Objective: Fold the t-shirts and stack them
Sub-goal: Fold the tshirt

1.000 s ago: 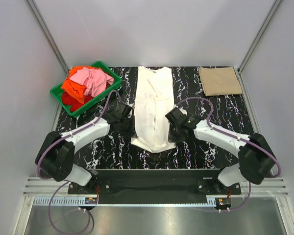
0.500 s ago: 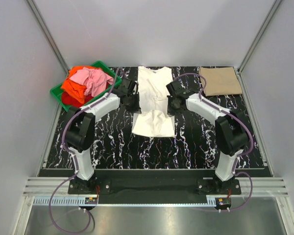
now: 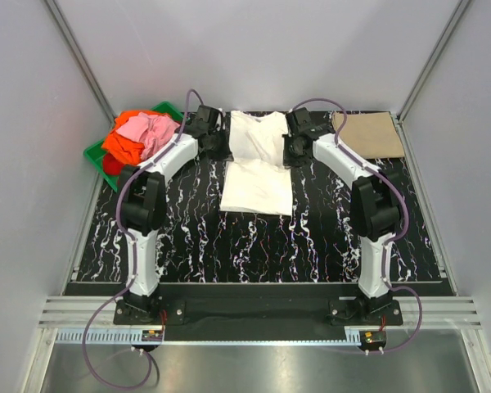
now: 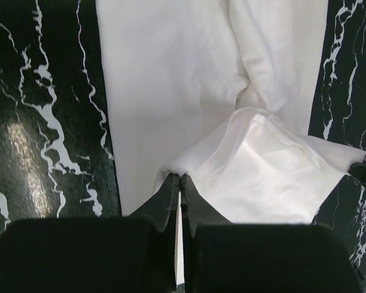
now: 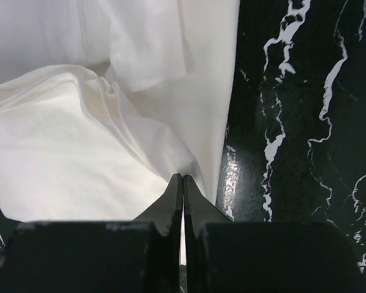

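Note:
The white t-shirt (image 3: 258,168) lies lengthwise on the black marbled table (image 3: 327,246), its near part folded over toward the far end. My left gripper (image 3: 216,147) is shut on the folded layer's left corner, which shows in the left wrist view (image 4: 180,176). My right gripper (image 3: 291,151) is shut on its right corner, seen in the right wrist view (image 5: 182,176). The white cloth (image 4: 189,91) (image 5: 79,146) spreads below both. The tan t-shirt (image 3: 367,135) lies folded at the far right. Pink (image 3: 147,131), orange (image 3: 119,146) and red (image 3: 108,166) tees are heaped in the crate.
The green plastic crate (image 3: 94,154) stands at the far left corner beside the left arm. Grey walls enclose the table on three sides. Both arms stretch far out from their bases at the near edge.
Both grippers have carried the white shirt's near hem away from me toward the far end, folding the shirt over itself. The arms are now stretched out.

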Robot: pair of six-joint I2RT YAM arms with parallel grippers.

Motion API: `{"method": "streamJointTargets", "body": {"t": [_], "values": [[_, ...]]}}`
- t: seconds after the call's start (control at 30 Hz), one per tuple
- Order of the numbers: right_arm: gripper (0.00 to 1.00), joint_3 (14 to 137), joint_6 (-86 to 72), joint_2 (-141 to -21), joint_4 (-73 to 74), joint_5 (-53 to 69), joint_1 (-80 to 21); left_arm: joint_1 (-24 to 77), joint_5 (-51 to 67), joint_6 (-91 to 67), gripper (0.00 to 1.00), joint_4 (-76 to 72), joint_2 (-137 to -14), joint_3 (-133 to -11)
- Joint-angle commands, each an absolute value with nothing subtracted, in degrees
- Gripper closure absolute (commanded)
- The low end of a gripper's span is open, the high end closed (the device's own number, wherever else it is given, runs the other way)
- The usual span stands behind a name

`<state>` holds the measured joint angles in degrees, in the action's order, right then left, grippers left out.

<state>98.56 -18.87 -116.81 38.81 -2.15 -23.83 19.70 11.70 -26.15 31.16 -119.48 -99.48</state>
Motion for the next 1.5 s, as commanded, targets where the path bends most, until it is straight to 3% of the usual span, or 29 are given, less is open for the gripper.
{"method": "streamJointTargets", "body": {"t": [0.0,0.53,0.7,0.73,0.83,0.93,1.2,1.47], "values": [[1.00,103.35,-16.53,-117.77,39.20,-0.27,-21.98,18.46,14.94,-25.22,1.00,30.67,-121.99,-104.49],[0.99,112.85,-11.87,-128.05,35.69,1.32,-19.43,15.29,15.74,-24.61,1.00,31.11,-131.74,-115.84],[0.89,116.80,-11.51,-130.87,35.51,2.11,-18.81,14.68,15.38,-24.52,0.93,31.11,-133.50,-117.25],[0.80,117.42,-11.43,-131.39,35.51,2.11,-18.81,14.68,14.16,-24.52,0.81,31.29,-133.51,-117.33],[0.72,119.44,-11.25,-131.40,35.60,2.90,-18.28,14.50,9.78,-24.26,0.79,31.90,-131.76,-116.37],[0.68,119.97,-10.99,-129.30,36.82,2.73,-17.75,14.50,6.26,-23.56,0.68,31.82,-128.16,-114.18],[0.62,105.67,-17.04,-118.94,38.67,9.83,-17.84,16.08,8.60,-22.50,0.57,31.99,-117.17,-99.77],[0.58,83.25,-19.51,-108.03,33.32,20.11,-17.84,18.11,10.36,-20.66,0.55,31.64,-110.13,-84.56]]}}
